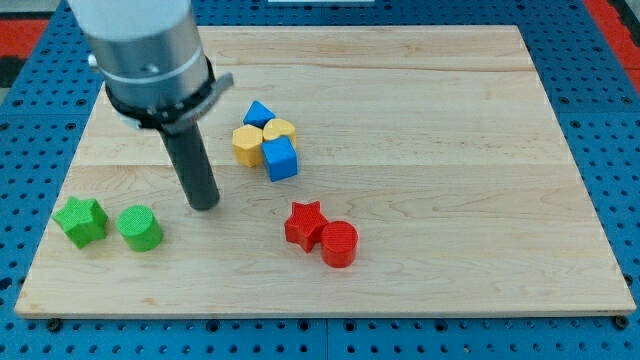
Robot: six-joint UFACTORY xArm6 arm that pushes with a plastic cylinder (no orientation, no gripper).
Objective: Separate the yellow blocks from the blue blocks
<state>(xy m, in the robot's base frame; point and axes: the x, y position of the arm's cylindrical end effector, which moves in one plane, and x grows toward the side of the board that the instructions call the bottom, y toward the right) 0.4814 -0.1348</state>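
My tip (205, 203) is resting on the tabletop (450, 150), lying down-left of the tight cluster: yellow blocks (248, 145) (280, 130) are touching the blue blocks (259, 113) (281, 158). There is no gripper, just the rod. The green cylinder is sitting nearest my tip.

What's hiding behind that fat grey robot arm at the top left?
Behind the grey arm only the wooden board and blue pegboard show around it. Whatever lies directly behind it is covered. My tip rests right of the green cylinder, left of the yellow-blue cluster.
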